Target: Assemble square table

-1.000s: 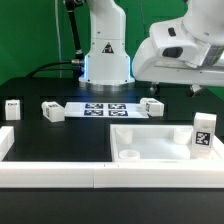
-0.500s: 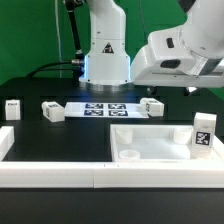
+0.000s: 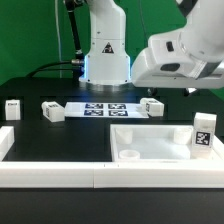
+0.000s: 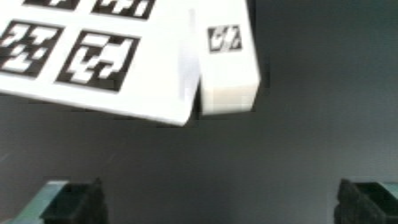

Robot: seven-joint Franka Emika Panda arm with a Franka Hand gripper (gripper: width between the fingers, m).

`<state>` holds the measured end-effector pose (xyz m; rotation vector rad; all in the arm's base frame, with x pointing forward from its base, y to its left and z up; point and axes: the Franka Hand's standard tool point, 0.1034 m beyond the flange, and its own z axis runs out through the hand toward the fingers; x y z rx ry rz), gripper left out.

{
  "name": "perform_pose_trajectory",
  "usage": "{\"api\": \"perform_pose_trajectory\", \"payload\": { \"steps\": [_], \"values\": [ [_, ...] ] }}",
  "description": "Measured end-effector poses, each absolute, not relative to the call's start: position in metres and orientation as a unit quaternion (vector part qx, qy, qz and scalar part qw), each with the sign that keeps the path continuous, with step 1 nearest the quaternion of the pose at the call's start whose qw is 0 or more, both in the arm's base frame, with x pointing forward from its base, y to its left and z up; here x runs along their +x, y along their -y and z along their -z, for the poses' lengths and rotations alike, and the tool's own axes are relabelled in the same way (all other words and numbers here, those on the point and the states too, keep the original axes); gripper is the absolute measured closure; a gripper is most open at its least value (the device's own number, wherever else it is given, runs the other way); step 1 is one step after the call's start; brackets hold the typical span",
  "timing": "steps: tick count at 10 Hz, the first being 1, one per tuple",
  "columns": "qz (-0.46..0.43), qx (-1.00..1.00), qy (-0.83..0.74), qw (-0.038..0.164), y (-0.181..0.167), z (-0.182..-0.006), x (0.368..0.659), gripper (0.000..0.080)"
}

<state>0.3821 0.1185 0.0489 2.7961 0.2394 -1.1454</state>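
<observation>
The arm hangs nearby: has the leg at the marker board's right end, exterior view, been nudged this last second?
No. The leg stays beside the end of the marker board on the exterior view's right, where it was.

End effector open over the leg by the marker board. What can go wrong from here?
1. The leg lies right beside the marker board; the open end effector may catch the board's edge or shove the leg aside.
2. Another leg stands upright at a corner of the tabletop panel, with the arm above it in the exterior view; a low sweep could topple it.
</observation>
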Motion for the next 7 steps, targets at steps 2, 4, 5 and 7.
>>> {"api": "perform_pose_trajectory", "payload": {
  "steps": [2,4,5,7],
  "values": [
    [0.370,0.924,-0.062,0.071,-0.1359,-0.0339,0.3627,0.0150],
    [0.370,0.925,-0.062,0.067,-0.1321,-0.0349,0.3652,0.0150],
    [0.370,0.925,-0.062,0.067,-0.1319,-0.0348,0.3652,0.0150],
    [0.370,0.925,-0.061,0.067,-0.1312,-0.0347,0.3654,0.0150]
  ]
}}
